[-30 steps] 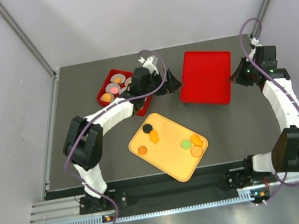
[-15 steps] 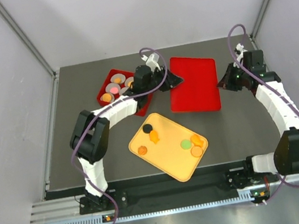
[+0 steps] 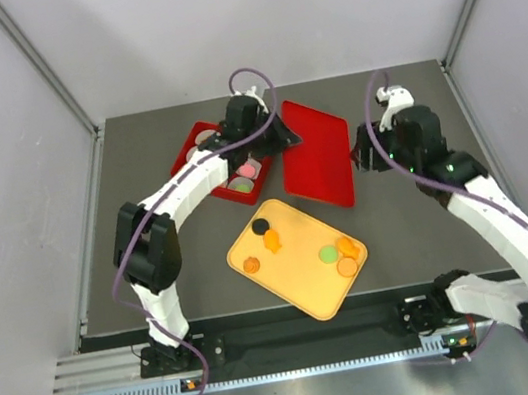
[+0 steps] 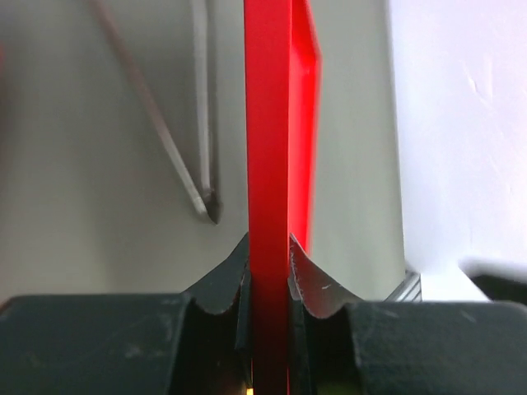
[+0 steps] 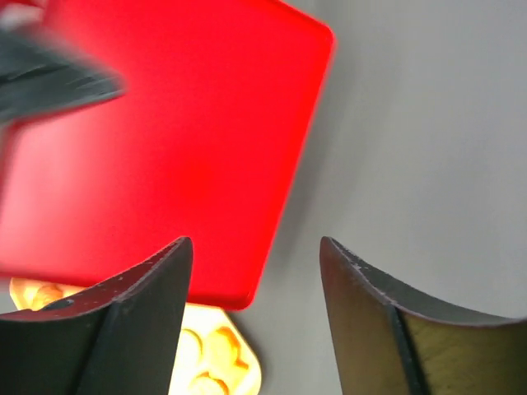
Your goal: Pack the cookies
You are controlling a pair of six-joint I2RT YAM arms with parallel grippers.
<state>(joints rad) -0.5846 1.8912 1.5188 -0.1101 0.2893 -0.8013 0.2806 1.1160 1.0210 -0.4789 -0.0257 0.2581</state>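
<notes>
We are watching the left pincer (image 4: 268, 247) clenching on the edge of the red lid (image 3: 316, 153), holding it just beside the red box (image 3: 187, 160). The right pincer (image 5: 255, 247) is hanging released near the lid's far edge. The cookies (image 3: 252, 264) are lying scattered on the orange tray (image 3: 308, 307) on the bench (image 3: 420, 222), with more sitting in the box.

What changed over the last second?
The left gripper has shut on the edge of the red lid, which has moved leftward, up to the red box. The right gripper carried the lid leftward, then opened. The orange tray, the cookies on it and the box stayed put.
</notes>
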